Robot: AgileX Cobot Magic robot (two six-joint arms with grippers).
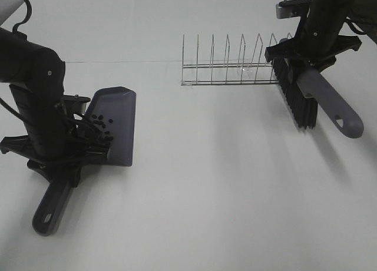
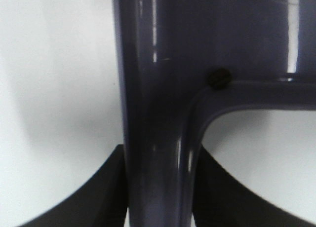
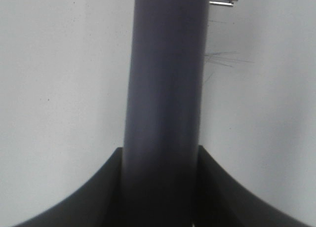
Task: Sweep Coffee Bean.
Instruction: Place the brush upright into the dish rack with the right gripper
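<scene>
Grey dustpan point(image 1: 118, 121): lying low on the white table point(image 1: 212, 200) at the left side, with its wide blade pointing away from the left arm and its handle running back toward the near edge.
Coffee bean point(image 1: 99, 125): sitting as a loose cluster of tiny dark ovals inside the dustpan's tray, toward its rear wall and not on the bare table.
Coffee bean against left gripper point(image 1: 62, 164): lying just beyond the gripper, on the tray side of its hold. In the left wrist view one bean point(image 2: 218, 78) is resting against the ridge where the handle is meeting the tray.
Left gripper's hold: pinching the dustpan's handle, with a black finger point(image 2: 74, 202) pressing on each side of it.
Right gripper point(image 1: 309, 58): clamping the brush point(image 1: 330, 103) by its grey handle at the far right, well apart from the beans.
Right wrist view: showing the brush handle point(image 3: 165, 89) running straight out between the two dark fingers point(image 3: 84, 200).
Brush bristles: pointing downward just beside the right end of the wire rack point(image 1: 230, 65). Whether they are touching the table cannot be told.
Wire rack: standing at the far middle of the table, between the two arms.
</scene>
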